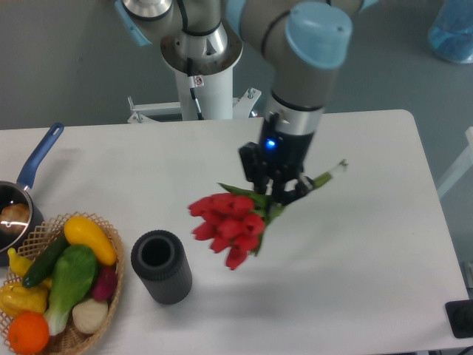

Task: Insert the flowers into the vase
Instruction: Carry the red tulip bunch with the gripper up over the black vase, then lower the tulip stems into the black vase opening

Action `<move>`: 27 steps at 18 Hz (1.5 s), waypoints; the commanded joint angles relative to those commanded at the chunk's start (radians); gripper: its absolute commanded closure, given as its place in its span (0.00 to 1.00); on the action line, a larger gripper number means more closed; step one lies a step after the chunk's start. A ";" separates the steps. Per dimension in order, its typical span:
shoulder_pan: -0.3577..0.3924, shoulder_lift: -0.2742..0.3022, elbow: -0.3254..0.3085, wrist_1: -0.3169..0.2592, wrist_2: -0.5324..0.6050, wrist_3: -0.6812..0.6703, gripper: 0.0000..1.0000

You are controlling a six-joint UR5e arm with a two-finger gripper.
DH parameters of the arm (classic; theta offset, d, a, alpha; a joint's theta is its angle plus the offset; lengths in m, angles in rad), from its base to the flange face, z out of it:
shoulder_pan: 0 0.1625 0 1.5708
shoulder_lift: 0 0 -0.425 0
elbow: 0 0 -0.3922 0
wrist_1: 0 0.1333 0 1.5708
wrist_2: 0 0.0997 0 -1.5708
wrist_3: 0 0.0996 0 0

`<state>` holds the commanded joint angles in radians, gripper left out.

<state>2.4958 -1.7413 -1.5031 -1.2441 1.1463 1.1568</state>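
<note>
ok so right now my gripper (277, 191) is pinched on the green stems of the tulip bunch (228, 220), carrying it in the air above the table (369, 259). the red heads hang down and to the camera's left, the cut stem ends poke out the other side toward the upper right. so the bunch is lying pretty flat, blooms leading.

the vase (161, 266), the dark ribbed cylinder, stands upright near the front edge with its round mouth open, just beside the wicker basket of vegetables (63, 285). the flowers are near it but not over it yet, up and to the right of the mouth.

my take on doing this bit well: the stems have to go in, not the blooms, and as it is the blooms are the end pointing at the vase. i'd want to swing the bunch so the stem ends face down, line them up over the mouth, then lower slow. the bunch looks wider than the opening, so a crooked entry could tip the vase or knock it into the basket. the saucepan (22, 200) is well out of the way.
</note>
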 joint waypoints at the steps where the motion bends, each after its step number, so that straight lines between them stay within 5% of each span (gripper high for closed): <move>1: 0.003 0.014 -0.026 0.012 -0.064 -0.015 1.00; 5: 0.029 0.042 -0.118 0.116 -0.412 -0.083 1.00; 11: 0.074 0.055 -0.163 0.138 -0.719 -0.134 1.00; 19: 0.159 0.080 -0.172 0.149 -0.904 -0.134 1.00; 27: 0.153 0.031 -0.145 0.224 -1.034 -0.132 1.00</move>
<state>2.6492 -1.7103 -1.6476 -1.0201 0.1122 1.0247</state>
